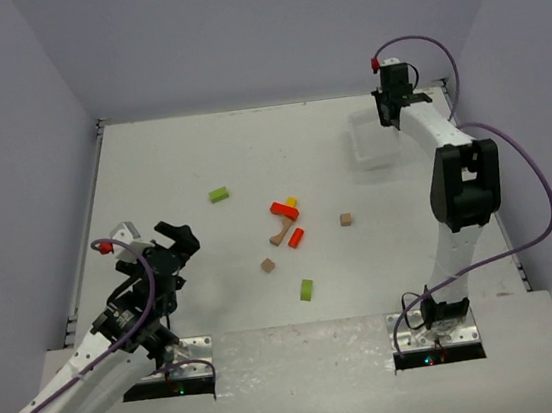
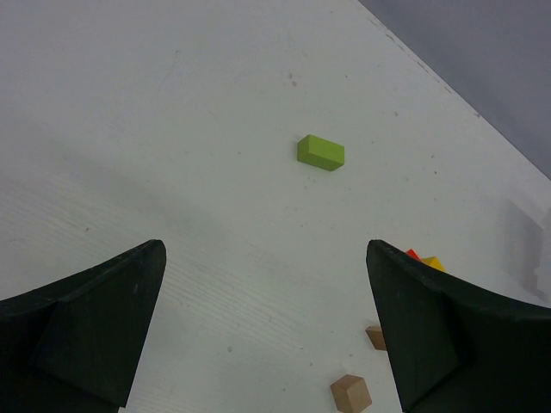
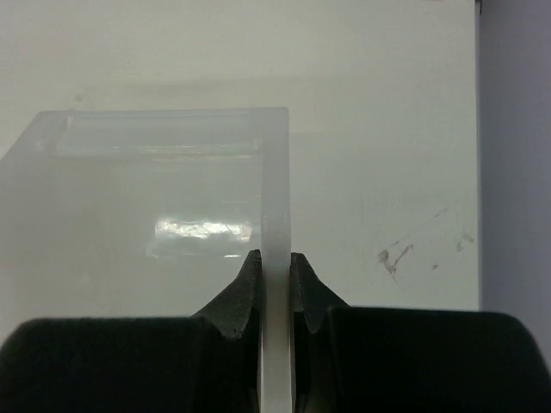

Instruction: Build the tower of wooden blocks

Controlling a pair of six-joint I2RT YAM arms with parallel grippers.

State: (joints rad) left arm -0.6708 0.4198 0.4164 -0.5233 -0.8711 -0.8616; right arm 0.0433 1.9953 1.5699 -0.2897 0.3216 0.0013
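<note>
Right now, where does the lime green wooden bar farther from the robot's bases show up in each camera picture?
Top external: lime green wooden bar left of centre.
Left wrist: upper middle, ahead of the open left gripper.
Right wrist: not in it; the right gripper pinches a translucent white tray.
Shared landmark: the yellow wooden block, right of the bar in both.

Overhead, close wrist views, green block (image 1: 218, 194) (image 2: 320, 152) shared

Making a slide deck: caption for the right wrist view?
The right end effector shut on the translucent tray by its side wall.
</note>
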